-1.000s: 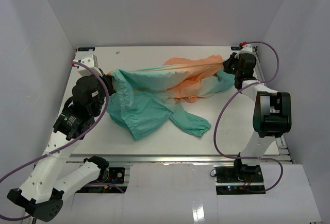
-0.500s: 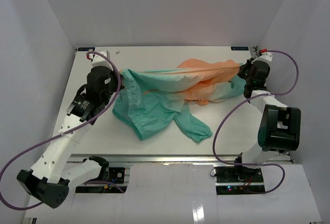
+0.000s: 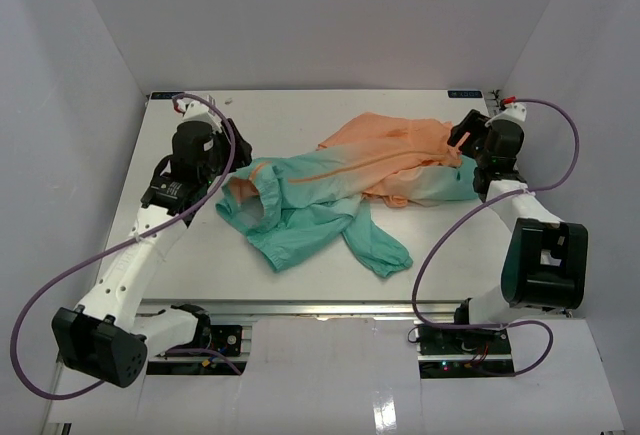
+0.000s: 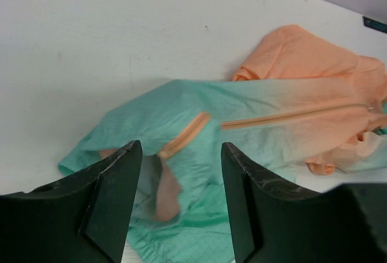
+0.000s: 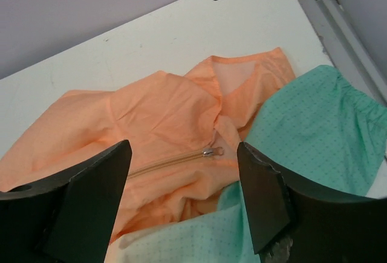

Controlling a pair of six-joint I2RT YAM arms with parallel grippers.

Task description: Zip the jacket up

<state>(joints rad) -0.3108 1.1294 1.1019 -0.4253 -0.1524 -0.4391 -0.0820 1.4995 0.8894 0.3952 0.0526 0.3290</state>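
Observation:
The jacket point(image 3: 340, 185) lies crumpled across the middle of the table, peach-orange at the far right fading to teal at the near left. Its zipper point(image 4: 290, 116) runs along the front. The silver zipper pull point(image 5: 211, 151) sits near the collar at the orange end. My left gripper point(image 4: 180, 172) is open and empty, high above the teal hem point(image 4: 193, 214). My right gripper point(image 5: 184, 172) is open and empty, hovering above the zipper pull, with a teal sleeve point(image 5: 320, 130) to its right.
The white table point(image 3: 280, 115) is walled in by grey panels on three sides. A metal rail point(image 5: 338, 27) runs along the table's right edge. A purple cable point(image 3: 70, 275) loops off the left arm, near the left edge.

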